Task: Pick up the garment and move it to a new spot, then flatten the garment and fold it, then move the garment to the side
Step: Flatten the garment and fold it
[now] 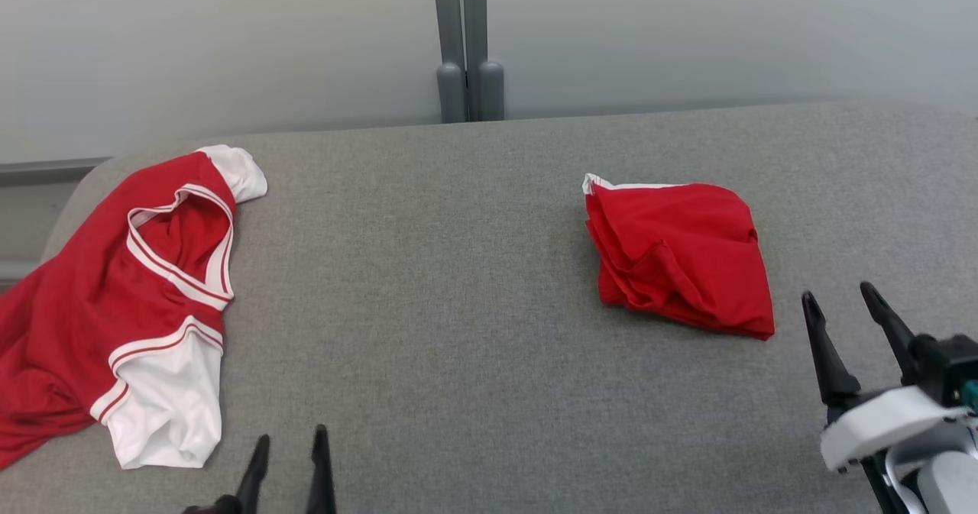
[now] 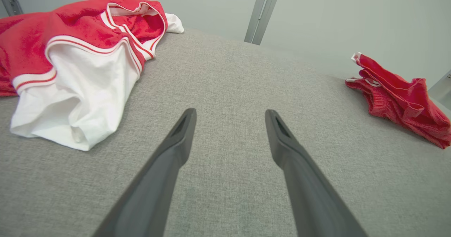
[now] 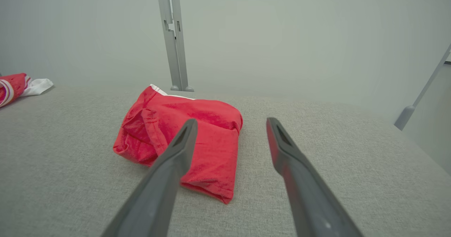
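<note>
**A:** Status on the grippers?

**B:** Left gripper (image 1: 290,433) has its fingers spread and nothing between them. It hovers low over bare bench (image 1: 458,308). Right gripper (image 1: 837,292) is the same, spread and empty.

**A:** What's nearest each one?

**B:** From the left gripper, the loose red-and-white jersey (image 1: 114,292) lies to its left and ahead. The white sleeve opening is the closest part, near the fingertips but not touching them. From the right gripper, the folded red garment (image 1: 680,258) sits ahead and to its left, near but apart.

**A:** Which one do I work on?

**B:** My read is that the folded one is still being worked on. The jersey is crumpled and unfolded, so I'd leave it for now.

**A:** How does the jersey lie?

**B:** Its body runs off to the left, with the neck opening on its right side, between the two white sleeves. Its left part runs out of the head view, so I can't tell whether it hangs off the bench.

**A:** Which arm for the folded one?

**B:** Right, it's clearly nearer. The left gripper is well away from the folded garment, across the bench. I'd swing the right gripper leftward onto the garment's edge.
</note>
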{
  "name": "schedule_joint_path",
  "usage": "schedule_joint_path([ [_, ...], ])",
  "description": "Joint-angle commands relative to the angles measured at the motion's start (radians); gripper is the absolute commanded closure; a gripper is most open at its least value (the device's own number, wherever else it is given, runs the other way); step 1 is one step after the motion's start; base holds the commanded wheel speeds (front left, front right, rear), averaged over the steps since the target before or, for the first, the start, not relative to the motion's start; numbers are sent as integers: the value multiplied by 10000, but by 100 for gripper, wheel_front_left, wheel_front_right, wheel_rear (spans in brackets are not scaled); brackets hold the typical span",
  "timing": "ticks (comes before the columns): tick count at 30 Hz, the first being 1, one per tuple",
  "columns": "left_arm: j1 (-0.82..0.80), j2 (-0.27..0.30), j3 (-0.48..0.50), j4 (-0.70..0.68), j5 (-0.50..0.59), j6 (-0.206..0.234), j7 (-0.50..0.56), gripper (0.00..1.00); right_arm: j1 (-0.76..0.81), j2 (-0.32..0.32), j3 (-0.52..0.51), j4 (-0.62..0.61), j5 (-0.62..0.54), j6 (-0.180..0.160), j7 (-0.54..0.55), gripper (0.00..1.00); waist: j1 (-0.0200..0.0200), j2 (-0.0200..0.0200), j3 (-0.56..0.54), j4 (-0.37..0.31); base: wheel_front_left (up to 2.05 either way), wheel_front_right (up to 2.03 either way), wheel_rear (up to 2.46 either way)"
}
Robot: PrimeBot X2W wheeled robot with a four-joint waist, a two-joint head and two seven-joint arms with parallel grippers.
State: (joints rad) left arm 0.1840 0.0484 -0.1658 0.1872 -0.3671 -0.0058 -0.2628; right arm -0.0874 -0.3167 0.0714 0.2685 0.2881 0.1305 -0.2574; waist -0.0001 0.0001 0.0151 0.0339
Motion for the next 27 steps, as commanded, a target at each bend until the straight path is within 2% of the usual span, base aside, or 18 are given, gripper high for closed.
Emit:
schedule_joint_path([
  [1, 206, 35, 293, -268, 64, 103, -27, 0, 400, 26, -224, -403, -241, 4, -82, 0, 1, -1, -390, -106, 0, 0, 0],
  [4, 421, 32, 720, -685, 247, 149, -17, 0, 1316, 125, -633, -1337, -643, 4, -77, 0, 1, -1, -429, -138, 0, 0, 0],
  [7, 507, 34, 949, -789, 442, -16, -17, 0, 2045, 367, -939, -1697, -802, 2, -76, 0, 1, -1, -467, -94, 0, 0, 0],
  [12, 518, 34, 1286, -848, 527, -187, -18, 0, 2417, 796, -1376, -1552, -788, 1, -78, 0, 1, -1, -430, 38, 0, 0, 0],
  [13, 480, 32, 1326, -873, 535, -204, -17, 0, 2253, 838, -1354, -1500, -808, 2, -79, 6, 1, -1, -377, 56, 0, 0, 0],
  [14, 442, 32, 1362, -891, 539, -219, -18, 0, 2080, 880, -1339, -1382, -804, 2, -79, 56, 1, -1, -317, 70, 0, 0, 0],
  [15, 393, 34, 1382, -904, 568, -229, -18, 0, 1803, 880, -1254, -1235, -848, 2, -79, 100, 1, -1, -228, 89, 0, 0, 0],
  [23, -265, 35, 881, -643, 563, -410, -16, 0, -1526, 1088, -820, 1821, -1401, 2, -81, 100, 1, -1, 734, 576, 0, 0, 0],
  [27, -712, 33, 462, -536, 386, -268, -16, 0, -2858, 1171, -998, 3376, -1942, 2, -79, 100, 1, -1, 1158, 1041, 0, 0, 0],
])
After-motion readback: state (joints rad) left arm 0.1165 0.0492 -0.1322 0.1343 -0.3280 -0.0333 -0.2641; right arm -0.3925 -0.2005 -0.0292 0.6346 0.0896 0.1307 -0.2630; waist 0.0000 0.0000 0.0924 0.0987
